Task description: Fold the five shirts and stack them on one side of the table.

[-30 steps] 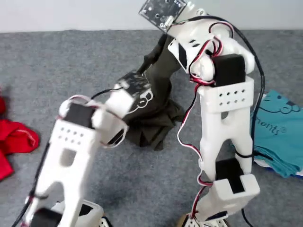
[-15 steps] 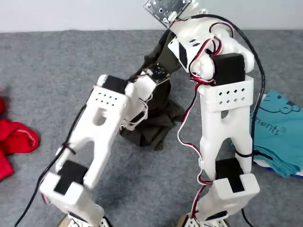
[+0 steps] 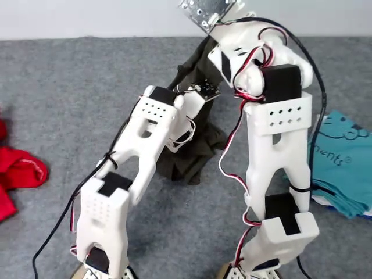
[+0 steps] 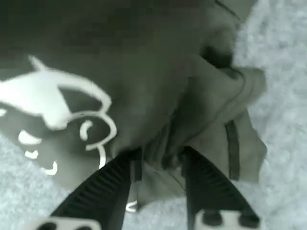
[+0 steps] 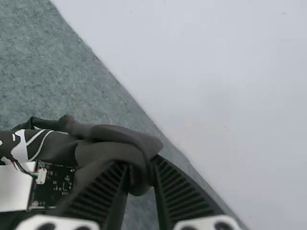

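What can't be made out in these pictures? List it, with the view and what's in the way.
Dark olive shirt: high view, left arm and right arm cover its middle; its folds cannot be judged.
White print: left wrist view, blurred, cut by the edge.
Teal shirt: high view, cut by the edge, partly behind the right arm.
Red shirt: high view, cut by the opposite edge.

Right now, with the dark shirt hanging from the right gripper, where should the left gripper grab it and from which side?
Probably take the loose fold of the dark shirt lying between the open fingers of the left gripper. Come in low from the arms' side: the right gripper pinches a bunch at the top, so the cloth drapes down to the table.
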